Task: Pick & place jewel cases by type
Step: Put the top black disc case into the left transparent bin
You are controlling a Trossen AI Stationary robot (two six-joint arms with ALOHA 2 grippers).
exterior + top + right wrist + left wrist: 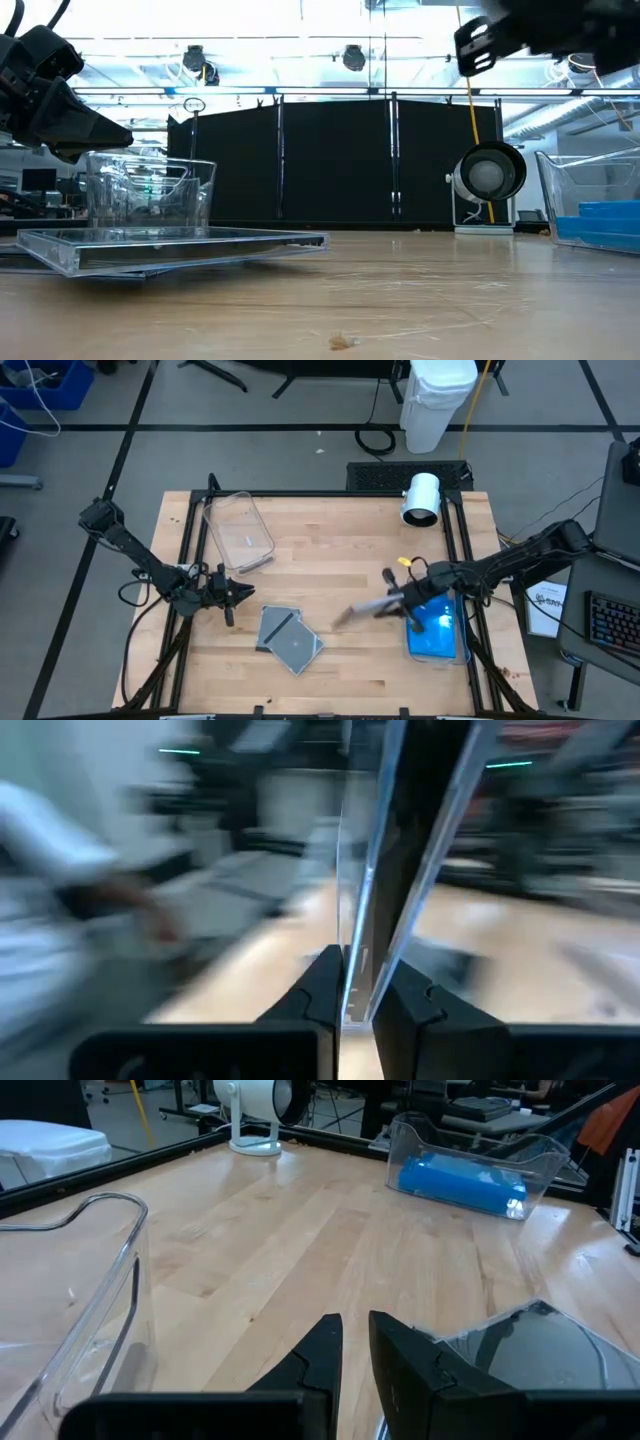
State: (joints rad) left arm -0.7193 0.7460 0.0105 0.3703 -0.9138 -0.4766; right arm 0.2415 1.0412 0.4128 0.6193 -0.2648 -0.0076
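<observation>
Only the right wrist view shows the grip plainly: the right gripper (358, 982) pinches the edge of a dark jewel case with a clear front (400, 840), held on edge (from above it is just a grey streak (358, 610)). Just behind that gripper (392, 600) sits a clear plastic tub (445, 652) holding bright blue cases (436, 622). The left gripper (238, 594) hovers with narrowly parted fingers holding nothing, beside two grey cases (289, 638) lying on the pale wooden table (340, 550). An empty clear tub (238, 532) stands beyond it.
</observation>
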